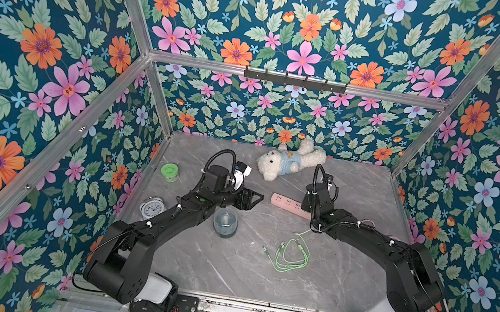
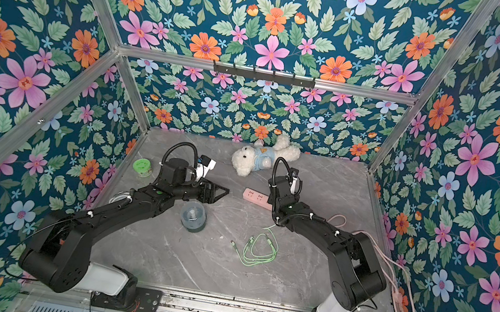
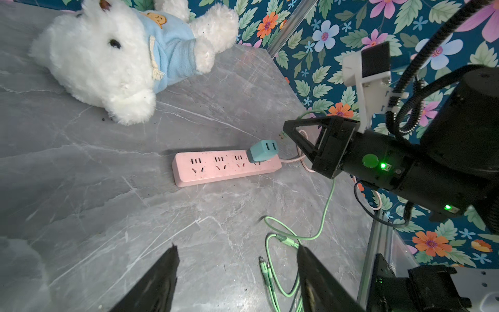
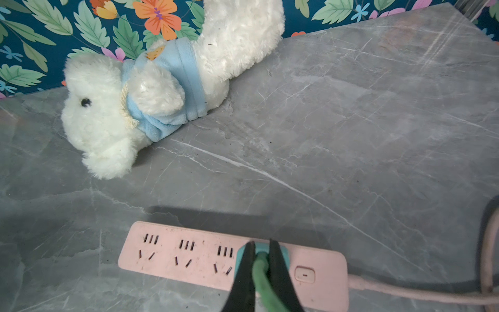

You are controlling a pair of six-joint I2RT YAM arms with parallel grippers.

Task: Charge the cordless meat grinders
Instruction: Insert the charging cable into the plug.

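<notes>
The meat grinder stands upright mid-table, with a translucent grey-blue dome on a teal base. My left gripper hovers just beyond it, open and empty, pointing toward the pink power strip. A teal adapter sits in the strip's end socket. My right gripper is shut on the green cable right at that adapter; whether the plug is seated I cannot tell. The cable's remaining length lies coiled in front of the strip, its loose plugs on the table.
A white teddy bear lies at the back. A green-lidded jar and a white alarm clock sit by the left wall. The strip's pink cord runs along the right edge.
</notes>
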